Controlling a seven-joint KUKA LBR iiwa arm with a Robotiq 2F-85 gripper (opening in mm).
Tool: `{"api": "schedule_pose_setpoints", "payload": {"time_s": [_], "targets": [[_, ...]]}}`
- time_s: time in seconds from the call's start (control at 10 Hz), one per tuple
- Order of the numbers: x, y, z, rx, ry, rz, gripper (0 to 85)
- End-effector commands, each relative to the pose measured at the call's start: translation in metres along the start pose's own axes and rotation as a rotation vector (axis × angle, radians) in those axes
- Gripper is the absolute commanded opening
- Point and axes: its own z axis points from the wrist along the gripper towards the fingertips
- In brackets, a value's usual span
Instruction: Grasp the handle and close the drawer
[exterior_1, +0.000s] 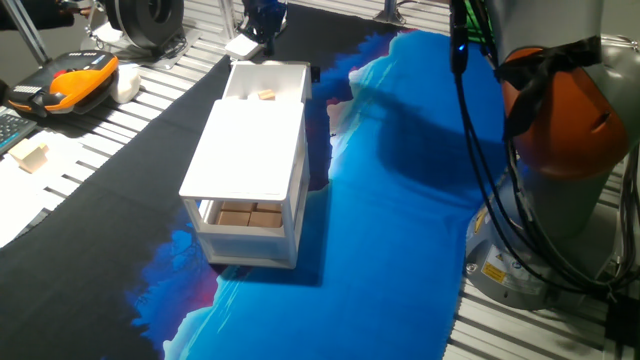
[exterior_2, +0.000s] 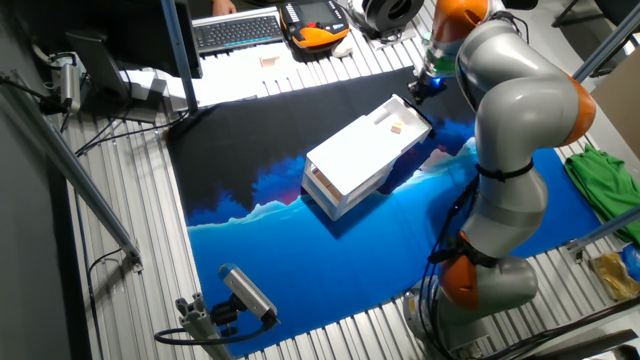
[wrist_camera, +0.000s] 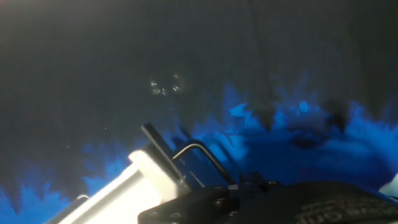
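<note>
A slatted metal tabletop (exterior_2: 110, 270) is carrying a cloth (exterior_1: 400, 250) printed in black and bright blue, with the blue covering the side nearest the arm's base and the black running toward the cluttered far edge. A keyboard (exterior_2: 236, 30) and an orange-and-black handheld unit (exterior_1: 80, 82) are lying along that far edge, a small wooden block (exterior_1: 30, 155) is sitting on paper near it, and a green rag (exterior_2: 605, 180) is lying off the cloth beside the robot. Black cables (exterior_1: 490, 190) are hanging down the grey-and-orange KUKA arm (exterior_2: 510, 130), partly masking the cloth behind them in one fixed view.

A small white cabinet (exterior_1: 250, 160) is standing mid-cloth where the two colours meet, tan blocks (exterior_1: 245, 215) showing in its lower tier. The drawer (exterior_1: 265, 85) is sitting pulled out of the cabinet's upper tier, open to the ceiling with one small tan piece (exterior_1: 265, 96) lying inside. Its long axis is running in line with the cabinet, its outer end pointing toward the far edge of the tabletop, away from the blue side. The gripper (exterior_1: 265, 20) is hanging at that outer end. In the hand view a thin dark wire handle (wrist_camera: 202, 155) is projecting from the white drawer front; the fingers are shut, and whether they are touching it cannot be told.
</note>
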Motion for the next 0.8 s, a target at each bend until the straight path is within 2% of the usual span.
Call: {"api": "schedule_pose_setpoints", "payload": {"time_s": [0.0,0.1,0.2,0.3,0.4,0.6,0.7], "targets": [[0.0003,0.0003,0.0002,-0.006,0.017,0.106,0.0],[0.0003,0.0011,0.0005,0.004,0.063,0.021,0.0],[0.0005,0.001,0.0008,0.023,0.073,-0.092,0.0],[0.0002,0.0018,0.0009,0.022,0.074,-0.17,0.0],[-0.0006,0.003,0.0006,0.006,0.084,-0.221,0.0],[-0.0036,0.0058,-0.0014,-0.038,0.121,-0.299,0.0],[-0.0043,0.0062,-0.0024,-0.079,0.117,-0.309,0.0]]}}
